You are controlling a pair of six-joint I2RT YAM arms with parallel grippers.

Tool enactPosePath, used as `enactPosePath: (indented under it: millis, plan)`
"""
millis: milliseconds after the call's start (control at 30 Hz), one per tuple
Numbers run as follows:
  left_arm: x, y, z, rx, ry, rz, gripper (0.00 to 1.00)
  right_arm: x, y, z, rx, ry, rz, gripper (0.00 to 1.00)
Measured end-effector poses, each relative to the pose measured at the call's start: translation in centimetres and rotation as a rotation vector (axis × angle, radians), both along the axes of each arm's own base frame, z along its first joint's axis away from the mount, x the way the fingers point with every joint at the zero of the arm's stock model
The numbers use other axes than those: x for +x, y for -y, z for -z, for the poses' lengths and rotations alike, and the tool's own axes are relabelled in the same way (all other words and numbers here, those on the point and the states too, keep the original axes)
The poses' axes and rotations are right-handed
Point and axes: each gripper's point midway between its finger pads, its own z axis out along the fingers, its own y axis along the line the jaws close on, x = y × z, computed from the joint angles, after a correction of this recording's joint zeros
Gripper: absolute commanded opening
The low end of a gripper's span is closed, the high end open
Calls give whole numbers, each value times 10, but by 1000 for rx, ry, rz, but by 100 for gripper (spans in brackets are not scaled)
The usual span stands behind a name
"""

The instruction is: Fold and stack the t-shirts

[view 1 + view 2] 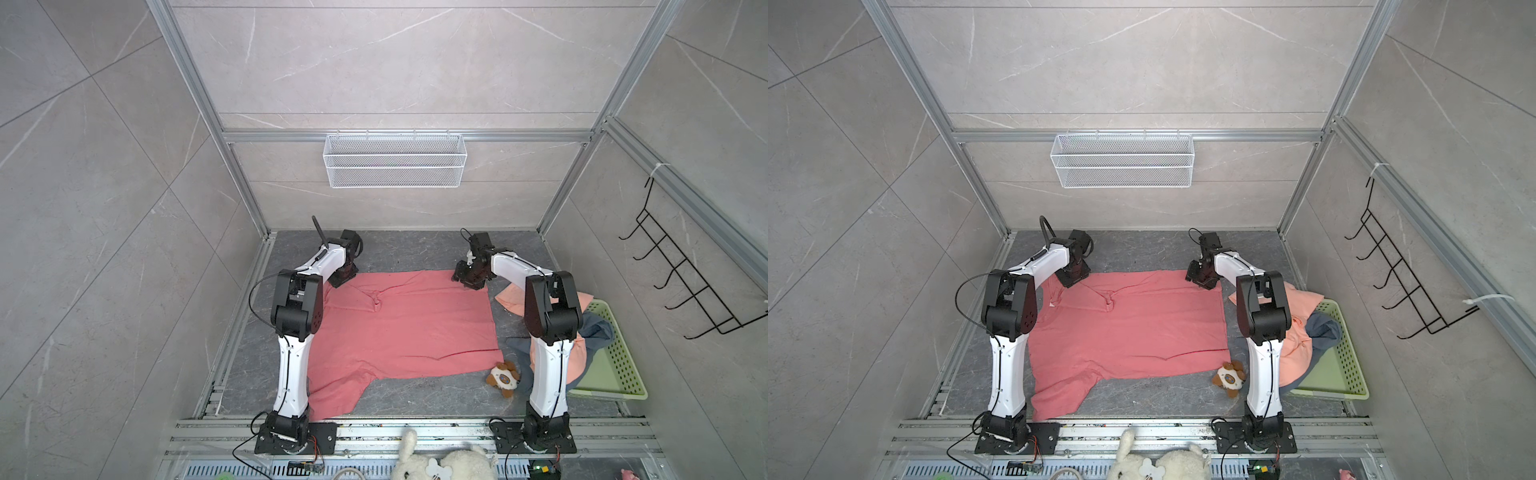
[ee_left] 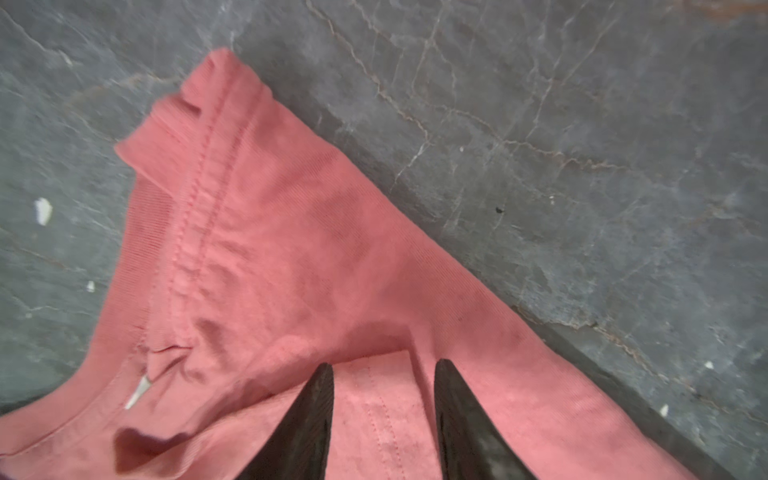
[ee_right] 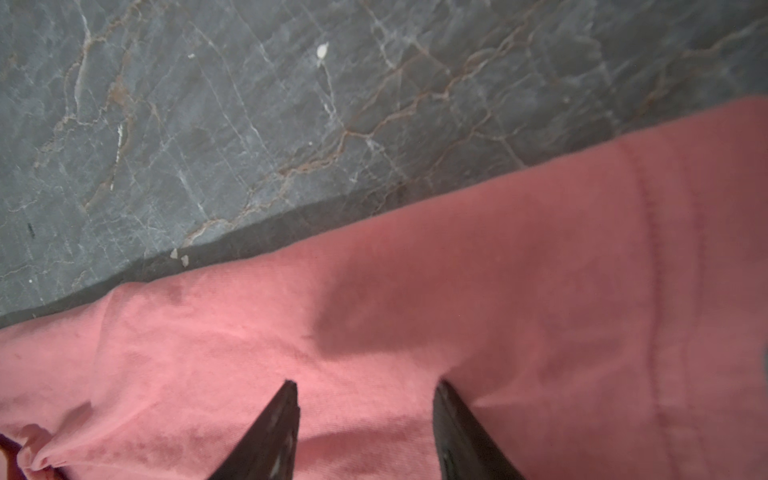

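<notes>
A coral-red t-shirt [image 1: 407, 328] [image 1: 1129, 328] lies spread flat on the dark stone table, one sleeve trailing toward the front left. My left gripper [image 1: 340, 279] [image 1: 1073, 277] is down on its far left corner by the collar. In the left wrist view that gripper [image 2: 384, 365] is open, with a hemmed strip of red cloth [image 2: 374, 407] between the jaws. My right gripper [image 1: 467, 283] [image 1: 1202, 282] rests on the far right corner. It [image 3: 365, 384] is open too, over flat red cloth [image 3: 498, 270]. A peach tee [image 1: 513, 301] and a blue-grey tee [image 1: 598, 328] lie heaped at the right.
A pale green perforated basket [image 1: 619, 365] stands at the right under the heap. A small brown-and-white plush toy [image 1: 503, 377] lies by the right arm's base. On the back wall hangs a white wire basket [image 1: 395, 160], and on the right wall a black hook rack [image 1: 681, 282].
</notes>
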Motion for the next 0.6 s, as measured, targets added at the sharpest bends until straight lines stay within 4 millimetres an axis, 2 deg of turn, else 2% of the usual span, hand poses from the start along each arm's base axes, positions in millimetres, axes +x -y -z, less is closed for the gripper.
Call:
enactPosePath:
  millis: [133, 467, 600]
  plan:
    - [-2, 0, 9, 0, -20, -6, 34, 0, 0, 0, -2, 0, 1, 55]
    - [-1, 0, 9, -3, -13, -32, 14, -7, 6, 1, -22, -10, 10, 55]
    - [-3, -3, 9, 6, -4, -47, 0, -9, 7, 1, -23, -10, 11, 55]
